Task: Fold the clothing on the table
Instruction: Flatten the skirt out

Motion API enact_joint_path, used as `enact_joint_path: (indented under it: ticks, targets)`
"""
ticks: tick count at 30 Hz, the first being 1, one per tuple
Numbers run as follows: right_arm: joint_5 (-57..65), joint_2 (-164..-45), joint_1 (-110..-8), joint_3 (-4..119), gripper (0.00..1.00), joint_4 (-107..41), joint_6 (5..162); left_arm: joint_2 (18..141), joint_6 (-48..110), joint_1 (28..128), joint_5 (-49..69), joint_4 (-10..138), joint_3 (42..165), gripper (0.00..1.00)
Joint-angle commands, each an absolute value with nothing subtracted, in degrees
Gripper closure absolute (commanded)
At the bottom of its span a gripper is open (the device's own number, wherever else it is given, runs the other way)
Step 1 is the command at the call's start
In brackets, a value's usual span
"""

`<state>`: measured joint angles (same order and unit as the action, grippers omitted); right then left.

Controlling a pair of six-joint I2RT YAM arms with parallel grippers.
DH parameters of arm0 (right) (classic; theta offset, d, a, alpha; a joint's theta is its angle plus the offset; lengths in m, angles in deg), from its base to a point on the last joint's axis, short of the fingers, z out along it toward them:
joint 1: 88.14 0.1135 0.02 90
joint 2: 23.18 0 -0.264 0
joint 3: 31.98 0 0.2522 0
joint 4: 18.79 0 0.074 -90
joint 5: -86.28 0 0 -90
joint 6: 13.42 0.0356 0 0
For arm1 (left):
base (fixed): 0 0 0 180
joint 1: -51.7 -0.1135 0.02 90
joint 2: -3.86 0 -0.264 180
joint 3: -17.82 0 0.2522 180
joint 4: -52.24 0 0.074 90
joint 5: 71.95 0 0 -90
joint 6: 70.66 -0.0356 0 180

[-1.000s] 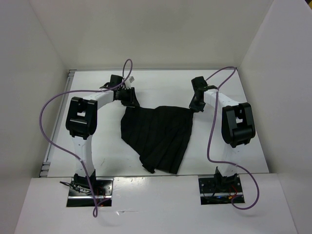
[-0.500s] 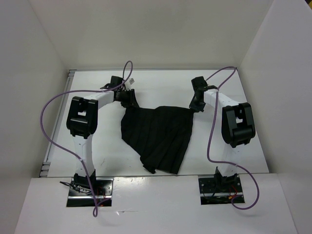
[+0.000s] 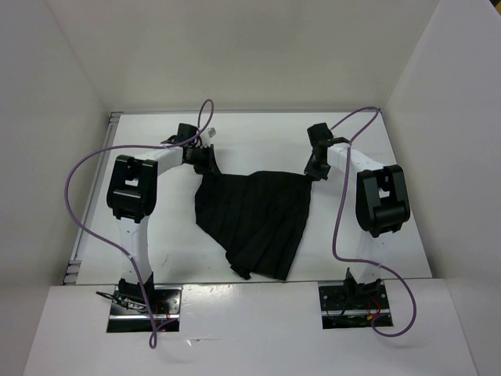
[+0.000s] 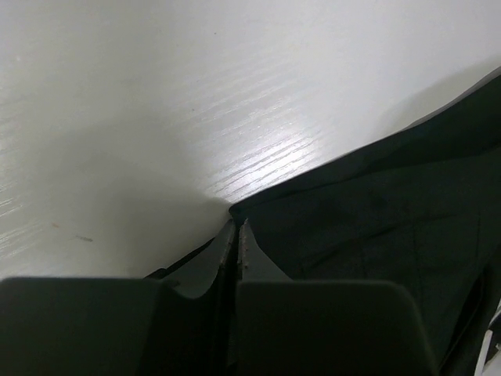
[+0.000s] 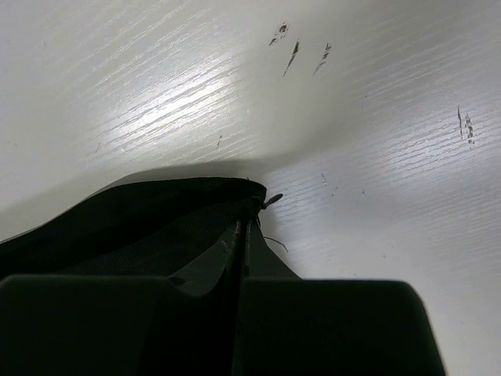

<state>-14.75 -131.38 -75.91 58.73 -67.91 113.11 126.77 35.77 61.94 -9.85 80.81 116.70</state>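
Observation:
The clothing (image 3: 254,219), a black pleated skirt, lies spread on the white table (image 3: 258,141), wide edge at the far side and narrowing toward the arm bases. My left gripper (image 3: 207,167) sits at its far left corner. In the left wrist view the jaws (image 4: 237,225) are pressed together, with the fabric's corner (image 4: 376,211) meeting their tips. My right gripper (image 3: 311,174) is at the far right corner. Its jaws (image 5: 244,223) are shut on the hem of the dark cloth (image 5: 141,219), and loose threads stick out beside them.
White walls enclose the table on three sides. Purple cables (image 3: 78,196) loop off both arms. Dark scuff marks (image 5: 297,51) dot the tabletop (image 5: 376,157) beyond the right gripper. Bare table (image 4: 156,117) stretches past the skirt's far edge.
My left gripper's jaws have closed at the skirt's far left corner and shifted slightly. The right gripper and the skirt lie as before.

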Motion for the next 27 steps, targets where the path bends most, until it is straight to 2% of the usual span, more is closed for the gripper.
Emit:
enact_joint_path:
  ticks: [1,11,19,24,27]
  targets:
    - [-17.2,-129.6,-75.4,60.9,1.00,-68.7,112.4,126.0,34.4,62.0,-12.3,81.8,116.1,1.00]
    - [-17.2,-122.8,-77.1,64.7,1.00,-71.4,108.1,112.6,33.8,60.0,-5.2,89.0,125.5,1.00]
    - [-7.0,-117.7,-81.9,71.2,1.00,-73.9,100.9,103.4,34.9,58.9,0.7,88.5,125.5,1.00]
    - [-2.7,-120.4,-84.8,84.1,1.00,-74.6,98.6,108.8,37.6,58.9,-2.2,87.2,134.4,1.00]
    - [0.0,-123.2,-85.3,95.5,1.00,-76.1,97.1,112.4,38.9,58.9,-3.3,88.7,146.3,1.00]
